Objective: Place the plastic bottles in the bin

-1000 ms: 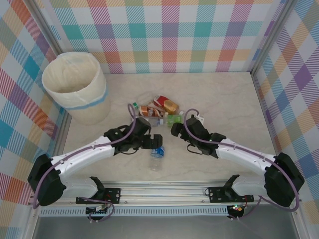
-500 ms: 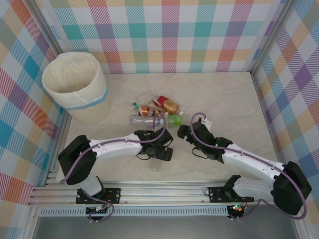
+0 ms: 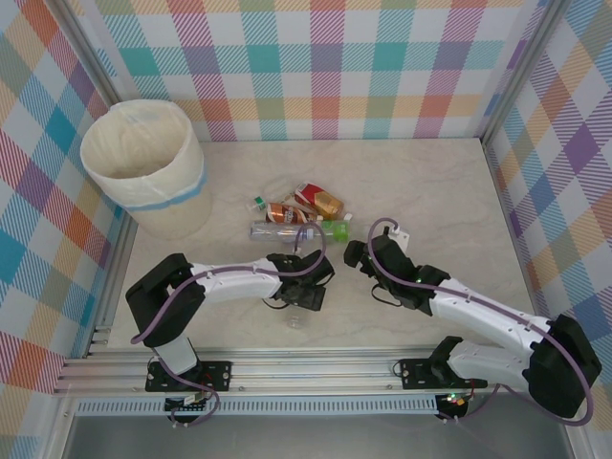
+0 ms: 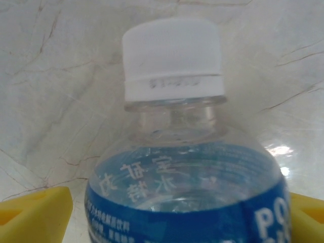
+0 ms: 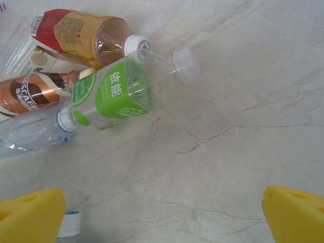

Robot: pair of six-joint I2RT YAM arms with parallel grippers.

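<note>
With the jaws of the left gripper spread astride the blue-label bottle on the table, well apart from the bin, and the right gripper spread empty, an off-centre squeeze can squirt the round bottle free.

**Blue-label bottle between two yellow pads**

A clear plastic bottle takes up the middle, its white cap pointing to 12 o'clock. A blue label with white lettering wraps the body toward 6 o'clock. The left gripper straddles the bottle. One yellow pad sits at 8 o'clock, with a sliver of surface between it and the bottle. The other pad sits at 4 o'clock, right beside the label's edge. Behind lies a pale, veined tabletop, with a bright glint at 3 o'clock.
</note>
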